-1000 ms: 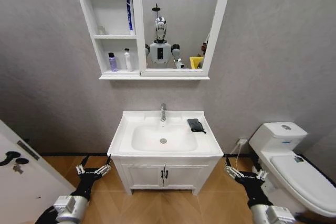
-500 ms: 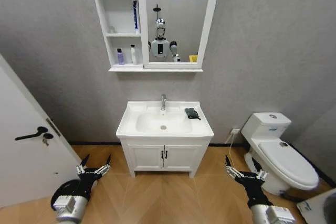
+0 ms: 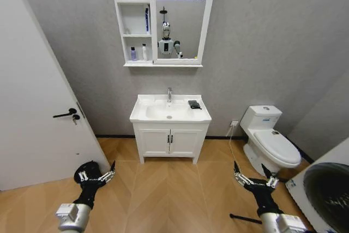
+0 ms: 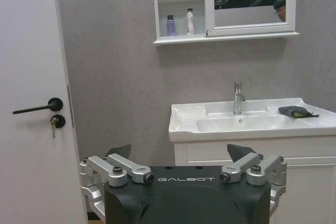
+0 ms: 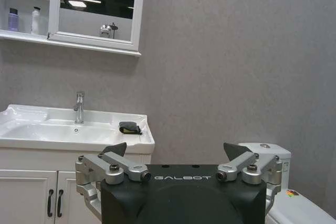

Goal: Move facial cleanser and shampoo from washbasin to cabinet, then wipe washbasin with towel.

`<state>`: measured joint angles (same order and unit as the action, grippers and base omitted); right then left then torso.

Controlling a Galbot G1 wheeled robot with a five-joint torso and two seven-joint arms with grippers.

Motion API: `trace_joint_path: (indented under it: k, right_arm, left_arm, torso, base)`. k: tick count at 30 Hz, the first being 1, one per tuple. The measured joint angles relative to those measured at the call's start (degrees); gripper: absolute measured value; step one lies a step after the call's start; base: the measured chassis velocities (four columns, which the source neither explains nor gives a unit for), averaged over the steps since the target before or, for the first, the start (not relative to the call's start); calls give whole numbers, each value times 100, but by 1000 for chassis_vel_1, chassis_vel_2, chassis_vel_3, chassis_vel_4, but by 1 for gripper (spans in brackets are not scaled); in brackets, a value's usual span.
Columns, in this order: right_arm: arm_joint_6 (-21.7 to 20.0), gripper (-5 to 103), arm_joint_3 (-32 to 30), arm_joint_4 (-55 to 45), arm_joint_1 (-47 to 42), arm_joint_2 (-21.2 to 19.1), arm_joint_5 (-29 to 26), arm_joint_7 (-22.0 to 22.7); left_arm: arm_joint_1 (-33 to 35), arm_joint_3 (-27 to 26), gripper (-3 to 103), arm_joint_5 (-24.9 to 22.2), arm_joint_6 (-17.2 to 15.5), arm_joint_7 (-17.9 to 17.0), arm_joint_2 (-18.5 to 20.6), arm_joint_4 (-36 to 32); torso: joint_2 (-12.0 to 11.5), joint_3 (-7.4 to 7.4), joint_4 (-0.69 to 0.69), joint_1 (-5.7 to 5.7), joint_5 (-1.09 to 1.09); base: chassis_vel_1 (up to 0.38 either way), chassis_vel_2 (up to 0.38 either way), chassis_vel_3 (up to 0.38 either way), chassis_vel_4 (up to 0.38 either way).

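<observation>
The white washbasin [image 3: 150, 114] with its chrome tap stands against the far wall, well away from me. The small dark towel [image 3: 194, 104] lies on its rim on the right-hand side, and it shows as the towel [image 4: 296, 111] and the towel [image 5: 129, 127] in the wrist views. Above hangs the cabinet [image 3: 125, 21] beside the mirror. A purple bottle [image 3: 133, 54] and a white bottle [image 3: 144, 53] stand on its lowest shelf; I cannot tell which is the facial cleanser or the shampoo. My left gripper [image 3: 98, 174] and right gripper [image 3: 252, 175] point forward at about washbasin height, both open and holding nothing.
A white door [image 3: 38, 107] with a black handle stands open at the left. A toilet [image 3: 270, 140] sits right of the two-door vanity [image 3: 170, 141]. A round-fronted machine [image 3: 327, 189] is at the near right. Wooden floor [image 3: 172, 189] stretches between me and the vanity.
The whole view has pulled back from the washbasin, so the camera has moved away; more of the door and the machine has come into sight. Both grippers hold the same open pose.
</observation>
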<state>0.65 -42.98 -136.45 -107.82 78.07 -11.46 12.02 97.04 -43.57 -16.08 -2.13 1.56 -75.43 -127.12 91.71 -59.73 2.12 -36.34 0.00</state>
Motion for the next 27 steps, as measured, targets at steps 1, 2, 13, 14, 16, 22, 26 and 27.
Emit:
trace_joint_path:
  k: [1,2,13,14,16,22,26,27]
  right_arm:
    - [0,100,0,0,0,0,0,0]
    - [0,100,0,0,0,0,0,0]
    - [0,100,0,0,3,0,0,0]
    - [0,100,0,0,3,0,0,0]
    - [0,100,0,0,3,0,0,0]
    - [0,100,0,0,2,0,0,0]
    - [0,100,0,0,1,0,0,0]
    - [0,100,0,0,1,0,0,0]
  left_arm:
    - [0,0,100,0,0,0,0,0]
    - [1,0,100,0,0,0,-1,0]
    - [-2,0,100,0,0,-2,0,0]
    - [-2,0,100,0,0,-2,0,0]
    - [-2,0,100,0,0,-2,0,0]
    - [-1,0,100,0,0,-1,0,0]
    - [-1,0,100,0,0,-2,0,0]
    - [-1,0,100,0,0,-1,0,0]
  torso:
    - [0,0,0,0,0]
    - [2,2,2,4,0]
    - [-4,-2,2,-9,0]
    - [-5,-3,1,-11,0]
    - [-5,-3,0,-11,0]
    - [-2,0,0,-1,0]
    - [0,1,0,0,-1]
    - [0,1,0,1,0]
  base:
    - [287,-308,-315,273]
    - [220,-203,-261,273]
    - [30,-27,-50,51]
    - [-70,64,77,-83]
    - [-70,64,49,-34]
    - [0,0,0,0]
    - [26,-7,-17,22]
    - [52,1,-8,43]
